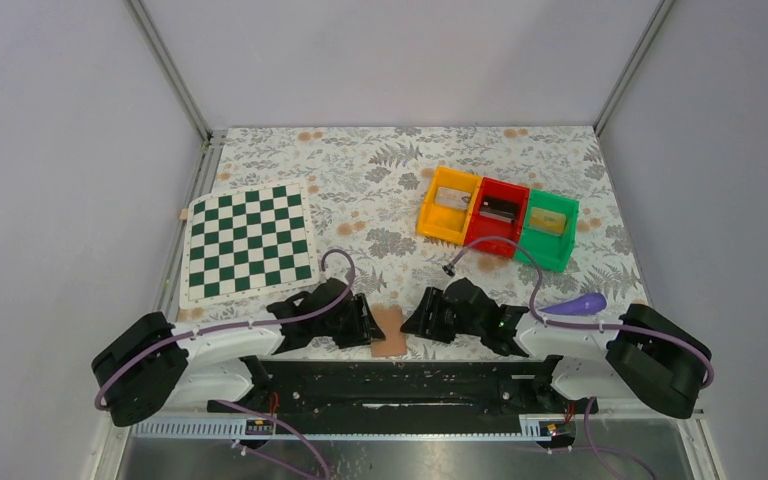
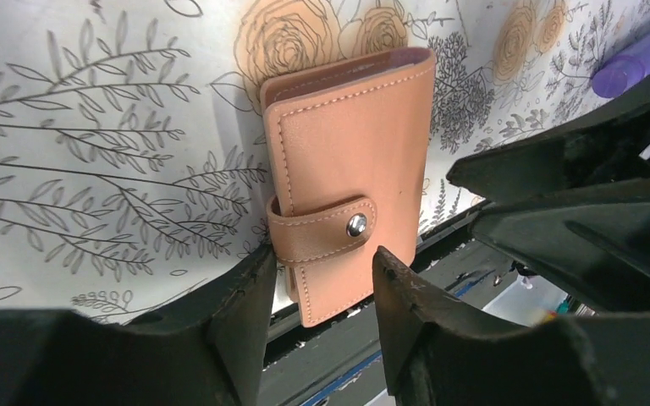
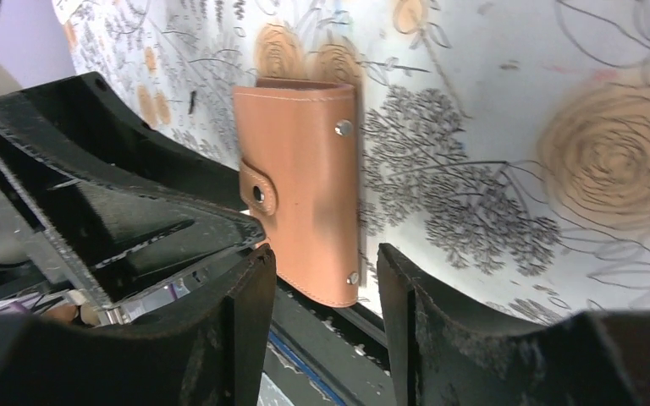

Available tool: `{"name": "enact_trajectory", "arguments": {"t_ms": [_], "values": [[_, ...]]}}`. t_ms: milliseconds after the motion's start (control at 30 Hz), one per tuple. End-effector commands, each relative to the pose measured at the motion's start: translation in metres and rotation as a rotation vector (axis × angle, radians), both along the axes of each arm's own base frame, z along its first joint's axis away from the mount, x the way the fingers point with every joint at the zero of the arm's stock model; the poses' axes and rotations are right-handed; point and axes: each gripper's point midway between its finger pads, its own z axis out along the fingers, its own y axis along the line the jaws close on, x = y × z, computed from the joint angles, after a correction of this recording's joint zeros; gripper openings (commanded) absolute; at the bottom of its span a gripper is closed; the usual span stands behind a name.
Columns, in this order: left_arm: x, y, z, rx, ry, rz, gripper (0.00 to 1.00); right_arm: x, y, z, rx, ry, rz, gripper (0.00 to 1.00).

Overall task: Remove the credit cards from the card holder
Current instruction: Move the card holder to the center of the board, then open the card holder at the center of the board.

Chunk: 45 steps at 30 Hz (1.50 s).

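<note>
Across card holder (image 1: 390, 338), left gripper (image 1: 373, 325) faces right gripper (image 1: 411, 320)

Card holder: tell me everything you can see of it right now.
The card holder is tan, leather-like, edge-stitched and closed, its strap fastened by a metal snap. It lies flat on the floral tablecloth, near end just short of the table edge, between the open left hand and right hand; contact unclear. Its inside is hidden.
</note>
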Motion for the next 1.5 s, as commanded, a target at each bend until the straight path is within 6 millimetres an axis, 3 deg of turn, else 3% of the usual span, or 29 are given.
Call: {"name": "enact_trajectory", "arguments": {"t_ms": [0,167,467,833,1100,1233,1467], "values": [[0.006,-0.018,0.011,-0.043,-0.022,-0.002,0.46,0.001,-0.011,-0.007,-0.015,-0.018,-0.059,0.54],[0.012,-0.009,0.003,0.026,-0.045,0.028,0.46,-0.001,-0.001,-0.004,-0.001,-0.045,0.014,0.55],[0.032,0.003,0.015,0.164,-0.150,0.042,0.52,-0.001,0.004,-0.011,-0.004,-0.063,0.052,0.52],[0.021,-0.018,0.012,0.235,-0.168,-0.044,0.59,-0.004,0.008,-0.018,0.022,-0.051,0.069,0.49],[0.009,-0.029,0.001,0.249,-0.125,-0.071,0.58,-0.004,0.011,-0.014,0.090,-0.060,0.054,0.30],[0.009,-0.039,0.005,0.219,-0.129,-0.079,0.57,-0.009,0.016,-0.008,0.126,-0.050,0.086,0.23],[0.006,-0.048,0.006,0.221,-0.117,-0.100,0.55,-0.009,0.006,-0.003,0.130,-0.087,0.064,0.05]]}}
